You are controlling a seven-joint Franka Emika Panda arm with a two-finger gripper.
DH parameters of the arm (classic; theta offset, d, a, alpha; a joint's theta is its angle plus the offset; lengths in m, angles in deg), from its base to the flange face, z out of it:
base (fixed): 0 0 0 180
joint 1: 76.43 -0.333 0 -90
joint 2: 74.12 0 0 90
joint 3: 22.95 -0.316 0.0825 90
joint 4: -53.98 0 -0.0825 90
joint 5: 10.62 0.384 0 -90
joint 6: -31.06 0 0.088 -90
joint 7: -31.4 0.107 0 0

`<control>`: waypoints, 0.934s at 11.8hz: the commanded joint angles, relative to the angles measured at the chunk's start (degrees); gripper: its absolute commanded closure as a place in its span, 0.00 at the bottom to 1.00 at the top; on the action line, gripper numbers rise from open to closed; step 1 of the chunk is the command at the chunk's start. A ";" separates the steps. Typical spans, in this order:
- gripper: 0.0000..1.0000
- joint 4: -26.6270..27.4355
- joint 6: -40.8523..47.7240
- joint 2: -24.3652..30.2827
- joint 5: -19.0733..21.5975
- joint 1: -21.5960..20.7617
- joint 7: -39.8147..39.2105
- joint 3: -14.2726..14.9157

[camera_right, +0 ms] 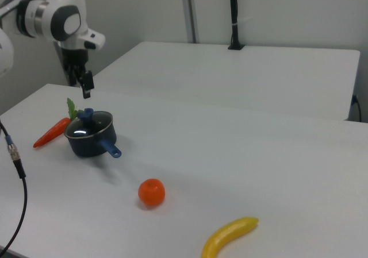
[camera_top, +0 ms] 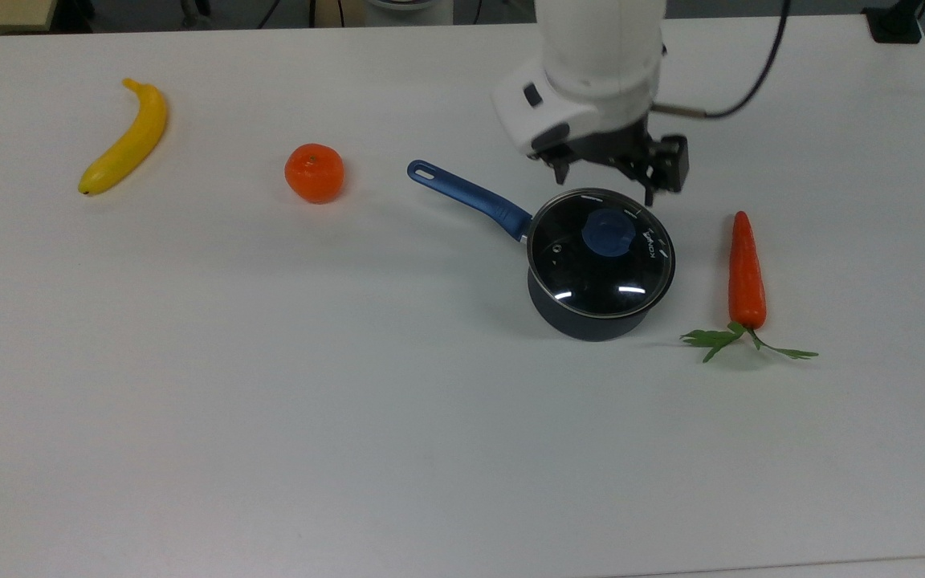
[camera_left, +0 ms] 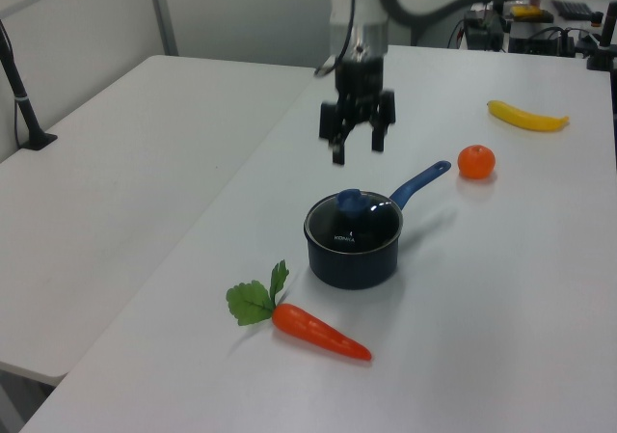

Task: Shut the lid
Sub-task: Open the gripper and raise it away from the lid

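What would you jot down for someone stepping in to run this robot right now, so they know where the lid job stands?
Gripper: open, empty, hanging in the air above the saucepan.
Lid: sitting flat on the saucepan, blue knob up, rim matching the pan's edge in the top view and the left view.
Done: the lid looks closed and released.
Left: probably nothing but moving the arm away; check the lid sits evenly.
Nearby, untouched: carrot, orange, banana.
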 commanded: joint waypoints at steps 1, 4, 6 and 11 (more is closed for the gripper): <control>0.00 16.60 1.19 17.40 -3.80 3.96 -15.60 -0.12; 0.00 25.33 1.28 28.32 -8.65 13.78 -24.51 -0.65; 0.00 27.97 1.72 31.76 -12.68 17.76 -25.66 -0.65; 0.00 25.36 4.71 28.52 -16.13 20.05 -26.28 0.23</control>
